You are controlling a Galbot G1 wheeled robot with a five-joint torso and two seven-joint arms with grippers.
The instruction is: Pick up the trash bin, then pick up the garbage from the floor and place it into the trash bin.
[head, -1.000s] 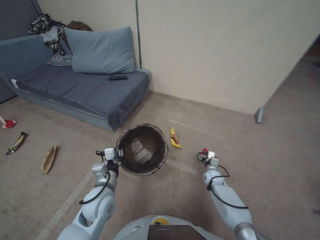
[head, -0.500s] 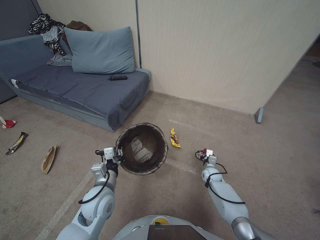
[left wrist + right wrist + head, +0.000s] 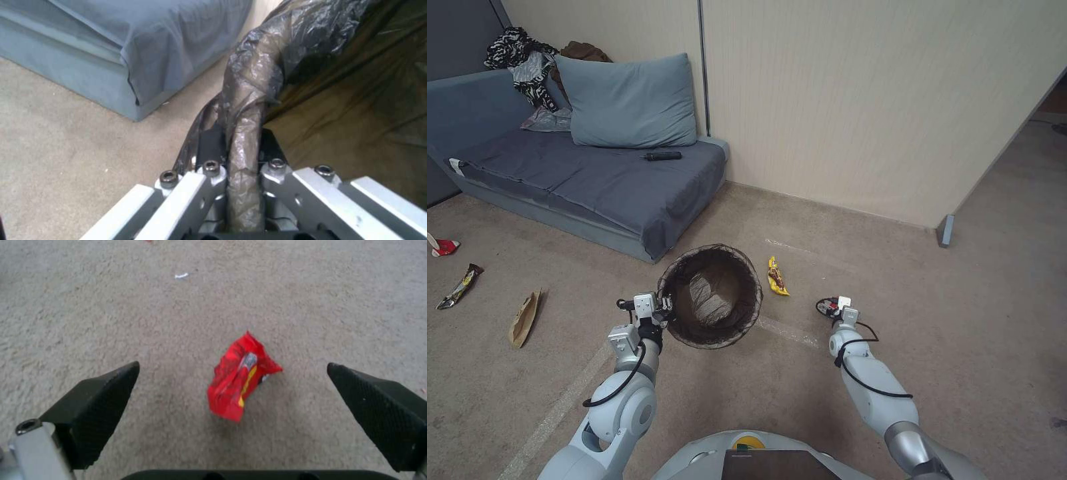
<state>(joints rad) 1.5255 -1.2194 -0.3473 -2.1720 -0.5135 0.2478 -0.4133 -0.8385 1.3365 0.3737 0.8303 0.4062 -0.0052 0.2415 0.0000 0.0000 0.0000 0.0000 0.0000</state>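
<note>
The left gripper [image 3: 662,313] is clamped on the near-left rim of the bin [image 3: 710,297], its fingers [image 3: 209,146] pinching the bag-wrapped edge from both sides. The bin's open mouth faces up, just in front of the sofa [image 3: 580,173]. The right gripper [image 3: 231,386] hangs over the carpet [image 3: 974,320] with its fingers spread wide, and a red wrapper [image 3: 242,376] lies on the carpet between them, untouched. A yellow wrapper [image 3: 776,276] lies just right of the bin. Well to the left lie a brown paper bag [image 3: 524,318], a dark wrapper [image 3: 459,286] and a red scrap [image 3: 444,247].
</note>
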